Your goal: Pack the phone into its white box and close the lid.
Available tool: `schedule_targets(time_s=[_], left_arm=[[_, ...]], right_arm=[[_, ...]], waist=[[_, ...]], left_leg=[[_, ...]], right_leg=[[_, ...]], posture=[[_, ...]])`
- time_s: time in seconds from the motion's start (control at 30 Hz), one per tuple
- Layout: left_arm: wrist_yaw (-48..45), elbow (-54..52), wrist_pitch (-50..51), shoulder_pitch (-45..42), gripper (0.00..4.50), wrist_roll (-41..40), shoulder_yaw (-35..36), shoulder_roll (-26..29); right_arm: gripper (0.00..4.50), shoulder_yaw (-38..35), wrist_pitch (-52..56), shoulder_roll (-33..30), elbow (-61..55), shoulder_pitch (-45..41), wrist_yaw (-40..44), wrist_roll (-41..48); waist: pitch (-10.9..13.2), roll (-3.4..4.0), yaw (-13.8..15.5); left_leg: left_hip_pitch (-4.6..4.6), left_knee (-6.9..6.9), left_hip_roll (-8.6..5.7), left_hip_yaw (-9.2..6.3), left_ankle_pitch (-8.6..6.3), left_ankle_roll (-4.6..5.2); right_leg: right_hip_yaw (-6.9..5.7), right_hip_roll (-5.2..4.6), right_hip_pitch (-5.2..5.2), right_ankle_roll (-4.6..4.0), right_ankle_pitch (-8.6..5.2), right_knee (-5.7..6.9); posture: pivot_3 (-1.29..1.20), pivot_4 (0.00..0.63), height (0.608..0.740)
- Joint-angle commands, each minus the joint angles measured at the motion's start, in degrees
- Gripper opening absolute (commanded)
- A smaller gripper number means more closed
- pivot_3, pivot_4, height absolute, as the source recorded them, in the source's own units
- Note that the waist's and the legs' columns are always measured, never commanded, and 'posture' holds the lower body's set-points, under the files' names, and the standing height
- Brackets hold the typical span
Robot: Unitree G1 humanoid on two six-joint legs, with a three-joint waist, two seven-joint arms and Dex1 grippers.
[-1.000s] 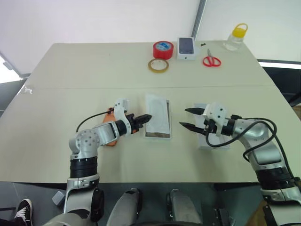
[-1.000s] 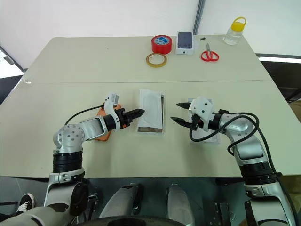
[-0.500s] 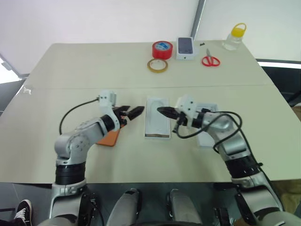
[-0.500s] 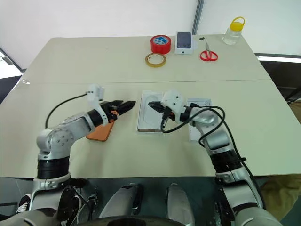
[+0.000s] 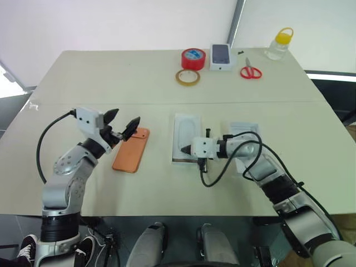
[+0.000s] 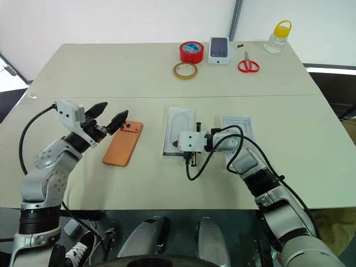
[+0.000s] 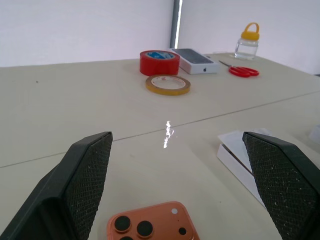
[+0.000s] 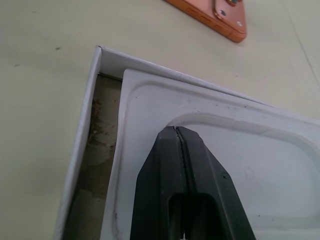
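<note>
The phone [image 5: 130,149] is seen lying flat, back up, on the bench [image 5: 111,83], left of the bench's middle and toward the near edge, its camera lenses at the far corner. Just beside it to the right, apart from it, the white box [image 5: 187,139] is seen with a flat white card [image 8: 240,165] resting inside, a strip of grey-brown floor left uncovered along one side. The lid [image 5: 245,146] lies further right, partly covered by the right arm. The right gripper [image 5: 186,149] is held over the card at the box's near end, its jaws pressed together on nothing. The left gripper [image 5: 122,120] is held above the bench just left of the phone, its jaws spread wide and empty. Along the far edge, a red tape roll [image 5: 192,58], a tan tape ring [image 5: 187,77], a small printed box [image 5: 220,57], red scissors [image 5: 250,71] and a yellow-capped jar [image 5: 278,44] are seen.
</note>
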Motion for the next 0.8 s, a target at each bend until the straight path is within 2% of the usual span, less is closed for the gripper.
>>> schedule_targets(time_s=[0.03, 0.17, 0.4, 0.57, 0.73, 0.8], left_arm=[[0.21, -0.78, -2.15, 0.01, 4.37, 0.79, 0.58, -0.03], [0.04, -0.61, -3.02, 0.21, 4.37, 2.51, -0.51, 0.31], [0.91, -1.46, -1.18, 0.93, 4.37, 1.25, 0.66, -0.36], [1.57, 1.03, 9.94, 1.92, 4.37, -4.29, 4.95, 2.80], [-1.35, 6.91, 21.09, 2.90, 4.37, -11.03, 10.54, 8.22], [-3.49, 9.02, 22.20, 3.05, 4.37, -10.37, 9.99, 11.09]], right_arm=[[0.02, -0.19, 1.19, -0.29, -4.03, -0.50, 5.54, 4.14], [0.02, -1.42, 5.47, 0.24, -5.98, -1.22, 9.40, 8.04], [0.02, -3.26, 2.37, 2.34, 0.70, -5.43, 3.29, 5.57], [0.02, -7.26, 4.70, 7.71, 0.57, -7.34, -2.63, 8.40], [0.02, -4.62, 9.11, 14.81, -4.50, -5.67, -8.04, 6.78], [0.02, -3.14, 10.04, 17.25, -4.66, -5.50, -10.98, 4.54]], waist=[[0.00, 0.00, -0.23], [0.00, 0.00, -0.15], [0.00, 0.00, -0.16], [0.00, 0.01, -0.29], [0.01, 0.01, -0.46], [0.01, 0.01, -0.42]], left_leg=[[0.00, 0.00, 0.00, 0.00, 0.00, 0.00], [0.00, 0.00, 0.01, -0.01, -0.02, 0.04], [0.00, -0.01, 0.01, -0.01, -0.02, 0.03], [0.00, -0.03, 0.01, -0.01, 0.00, 0.01], [0.00, -0.06, 0.03, -0.03, 0.00, 0.01], [0.00, -0.08, 0.04, -0.04, 0.00, 0.00]], right_leg=[[0.01, 0.00, -0.01, 0.00, 0.00, 0.01], [0.00, 0.01, -0.02, 0.00, 0.00, 0.03], [0.01, 0.01, -0.04, 0.00, 0.00, 0.04], [0.02, 0.02, -0.08, 0.00, 0.00, 0.08], [0.03, 0.05, -0.14, 0.00, 0.00, 0.11], [0.03, 0.06, -0.21, -0.01, 0.00, 0.15]], posture=[[0.00, 0.150, 0.740], [0.00, 0.150, 0.740], [0.00, 0.150, 0.740], [0.00, 0.150, 0.740], [0.00, 0.150, 0.740], [0.00, 0.150, 0.740]])
